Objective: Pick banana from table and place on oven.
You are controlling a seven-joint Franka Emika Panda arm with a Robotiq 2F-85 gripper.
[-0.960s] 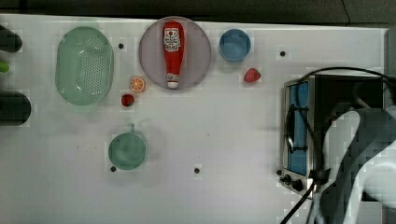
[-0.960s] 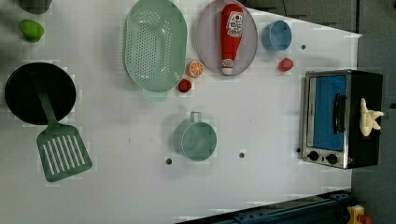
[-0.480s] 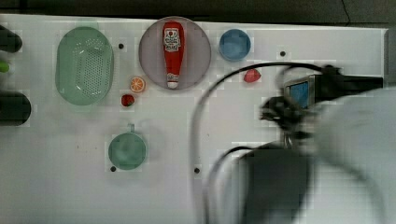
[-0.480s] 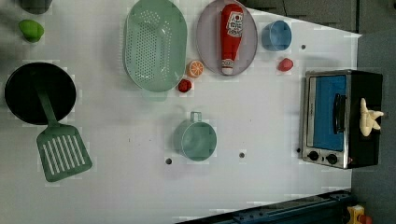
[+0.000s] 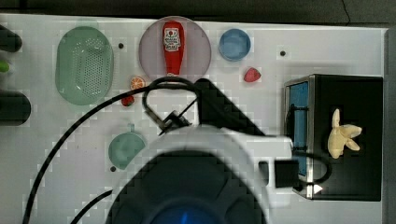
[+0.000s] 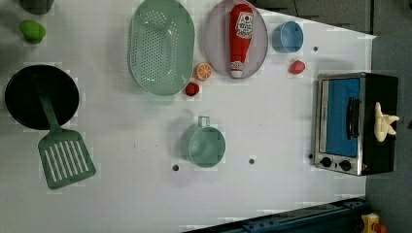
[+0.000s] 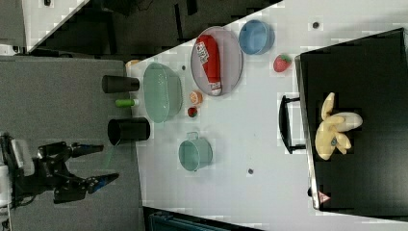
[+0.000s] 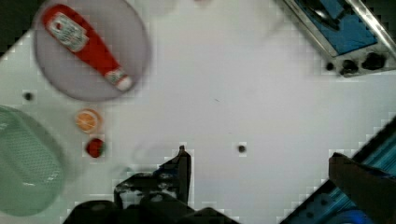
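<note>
The pale yellow banana [image 5: 343, 136] lies on the black top of the oven [image 5: 364, 172], at the top view's right end of the white table [image 5: 327, 46]. It also shows there in the left view [image 6: 384, 122] and the right view [image 7: 334, 126]. My gripper [image 7: 98, 164] is open and empty, far from the oven at the right view's left edge. In the wrist view the gripper [image 8: 268, 172] has its fingers [image 8: 184, 163] wide apart, high over bare tabletop. A corner of the oven [image 8: 345, 32] shows in the wrist view. My arm's body [image 5: 196, 182] covers the top view's lower middle.
A ketchup bottle [image 6: 240, 39] lies on a grey plate [image 6: 214, 48]. Near it are a blue cup [image 6: 286, 36], a strawberry [image 6: 296, 67], an orange slice [image 6: 202, 71] and a green colander [image 6: 160, 46]. A green mug [image 6: 206, 144] stands mid-table. A black cup with a green spatula [image 6: 65, 160] in it stands at the left view's left.
My arm has swung from over the oven at the top view's right to the lower middle. The banana has stayed on the oven top.
</note>
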